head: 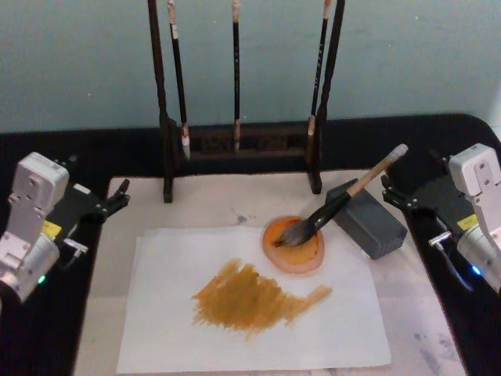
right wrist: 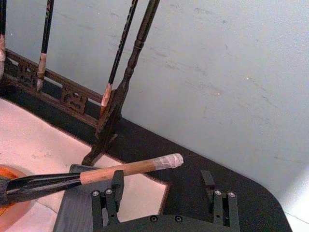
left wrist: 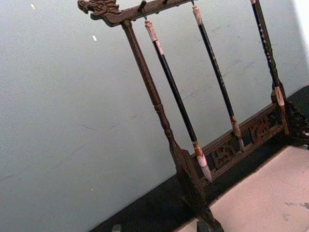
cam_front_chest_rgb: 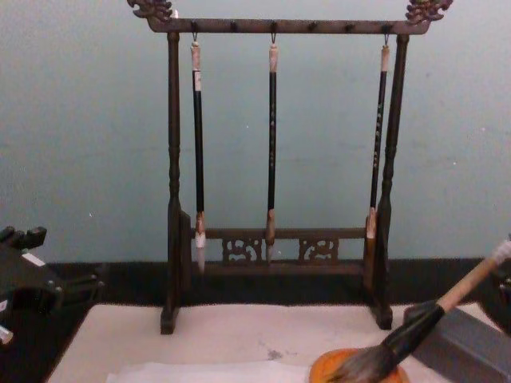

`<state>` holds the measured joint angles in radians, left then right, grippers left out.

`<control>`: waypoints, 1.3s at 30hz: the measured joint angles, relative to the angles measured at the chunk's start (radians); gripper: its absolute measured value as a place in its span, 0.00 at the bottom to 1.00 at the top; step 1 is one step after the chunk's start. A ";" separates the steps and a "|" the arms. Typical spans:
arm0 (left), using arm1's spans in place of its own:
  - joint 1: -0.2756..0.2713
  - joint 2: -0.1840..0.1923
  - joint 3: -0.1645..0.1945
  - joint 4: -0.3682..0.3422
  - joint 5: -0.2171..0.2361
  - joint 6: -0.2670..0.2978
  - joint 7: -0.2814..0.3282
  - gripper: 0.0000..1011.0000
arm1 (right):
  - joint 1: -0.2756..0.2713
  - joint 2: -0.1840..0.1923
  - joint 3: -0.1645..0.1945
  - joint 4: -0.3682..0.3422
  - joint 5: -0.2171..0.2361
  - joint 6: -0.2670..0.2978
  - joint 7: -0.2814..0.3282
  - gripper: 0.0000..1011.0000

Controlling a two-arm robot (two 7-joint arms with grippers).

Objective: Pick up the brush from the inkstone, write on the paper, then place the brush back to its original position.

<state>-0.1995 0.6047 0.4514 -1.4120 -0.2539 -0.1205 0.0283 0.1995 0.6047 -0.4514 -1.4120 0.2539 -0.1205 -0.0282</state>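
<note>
The brush (head: 337, 205) lies at rest: its grey-brown tuft sits in a round orange dish (head: 301, 258), and its tan handle (right wrist: 120, 170) leans on the dark grey block-shaped inkstone (head: 372, 227). In the chest view the brush (cam_front_chest_rgb: 423, 323) slopes up to the right. The paper (head: 172, 313) is spread in front, with a wide orange-brown smear (head: 250, 298). My right gripper (head: 391, 194) hovers open just right of the handle's pale end, and its fingers (right wrist: 116, 193) stand apart beside the handle without touching it. At the mat's left edge my left gripper (head: 117, 200) is open and holds nothing.
A dark wooden brush rack (head: 235, 149) stands at the back with three slim black-handled brushes (cam_front_chest_rgb: 272, 136) hanging from it. A beige felt mat (head: 219, 204) covers the black table under the paper. A pale wall rises right behind the rack.
</note>
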 joint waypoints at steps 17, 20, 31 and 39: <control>0.000 0.000 0.000 0.000 0.000 0.000 0.000 1.00 | 0.000 0.000 0.000 0.000 0.000 0.000 0.000 0.99; 0.000 0.000 0.000 0.000 0.000 0.000 0.000 1.00 | 0.000 0.000 0.000 0.000 0.000 0.000 0.000 0.99; 0.000 0.000 0.000 0.000 0.000 0.000 0.000 1.00 | 0.000 0.000 0.000 0.000 0.000 0.000 0.000 0.99; 0.000 0.000 0.000 0.000 0.000 0.000 0.000 1.00 | 0.000 0.000 0.000 0.000 0.000 0.000 0.000 0.99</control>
<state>-0.1995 0.6047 0.4514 -1.4120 -0.2539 -0.1205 0.0283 0.1995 0.6047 -0.4514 -1.4120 0.2539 -0.1205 -0.0283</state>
